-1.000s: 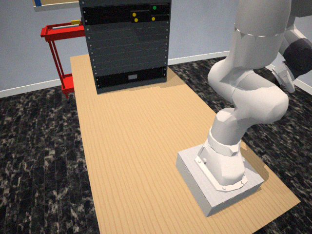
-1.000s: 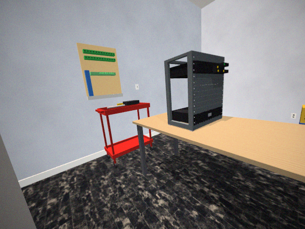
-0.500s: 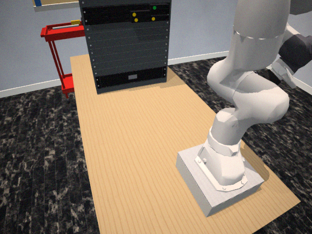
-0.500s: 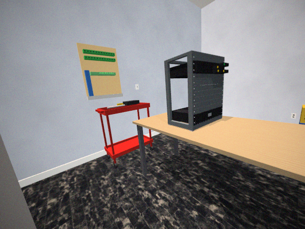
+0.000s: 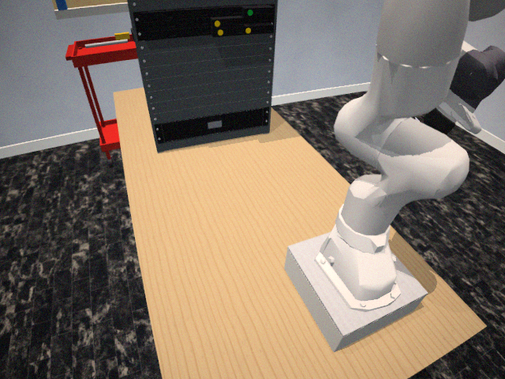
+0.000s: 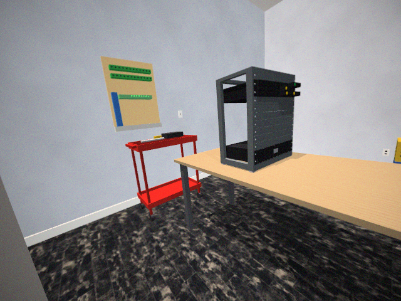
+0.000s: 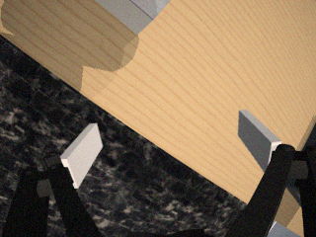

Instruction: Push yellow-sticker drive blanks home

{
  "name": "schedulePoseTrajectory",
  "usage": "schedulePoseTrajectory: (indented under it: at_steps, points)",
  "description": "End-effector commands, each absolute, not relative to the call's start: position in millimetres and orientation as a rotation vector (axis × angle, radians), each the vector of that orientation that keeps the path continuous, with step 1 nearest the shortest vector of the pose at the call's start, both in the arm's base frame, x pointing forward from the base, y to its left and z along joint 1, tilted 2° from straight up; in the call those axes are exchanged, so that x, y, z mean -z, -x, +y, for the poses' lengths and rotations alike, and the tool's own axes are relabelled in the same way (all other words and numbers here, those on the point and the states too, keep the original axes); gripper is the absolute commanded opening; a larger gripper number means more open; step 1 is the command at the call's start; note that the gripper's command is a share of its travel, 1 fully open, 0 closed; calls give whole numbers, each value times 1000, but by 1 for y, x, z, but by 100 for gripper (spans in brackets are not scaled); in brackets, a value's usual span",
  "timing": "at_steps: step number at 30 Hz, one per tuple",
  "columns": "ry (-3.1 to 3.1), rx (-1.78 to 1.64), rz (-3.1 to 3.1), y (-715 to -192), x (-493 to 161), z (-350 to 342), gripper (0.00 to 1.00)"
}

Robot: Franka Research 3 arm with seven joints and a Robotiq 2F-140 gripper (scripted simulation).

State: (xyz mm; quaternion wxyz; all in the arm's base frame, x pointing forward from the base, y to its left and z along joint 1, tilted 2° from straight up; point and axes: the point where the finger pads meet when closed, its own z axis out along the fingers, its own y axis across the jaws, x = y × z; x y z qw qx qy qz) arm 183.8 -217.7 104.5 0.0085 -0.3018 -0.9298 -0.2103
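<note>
The dark grey rack (image 5: 203,81) (image 6: 259,123) stands at the far end of the wooden table (image 5: 228,228) (image 6: 323,184) (image 7: 217,59). The black storage chassis (image 5: 175,22) (image 6: 269,89) fills its top slot. Three blanks with yellow stickers (image 5: 217,23) (image 5: 220,31) (image 5: 248,30) and one with a green sticker (image 5: 249,13) (image 6: 294,84) stand out of its front. My gripper (image 7: 167,129) is open and empty. It hangs far from the rack, to the right of the arm's base, over the table's edge and the dark floor. Its dark body shows at the right of the top view.
The arm's grey base block (image 5: 350,302) sits on the table's near right part. A red cart (image 5: 102,50) (image 6: 161,142) with small tools stands left of the rack. A pegboard (image 6: 132,93) hangs on the wall. A black unit (image 5: 214,124) fills the rack's bottom slot.
</note>
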Motion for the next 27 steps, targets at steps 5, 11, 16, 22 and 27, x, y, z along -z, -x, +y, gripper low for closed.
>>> schedulePoseTrajectory:
  at_steps: [5, 11, 16, 22, 27]
  points:
    - [668, 489, -3064, -189, -103, -244, 100]
    - [594, 433, -3095, -191, -104, -251, 100]
    - [437, 318, -3147, -197, -107, -266, 100]
    - [313, 228, -3177, -202, -110, -278, 100]
    - [226, 166, -3191, -206, -113, -285, 100]
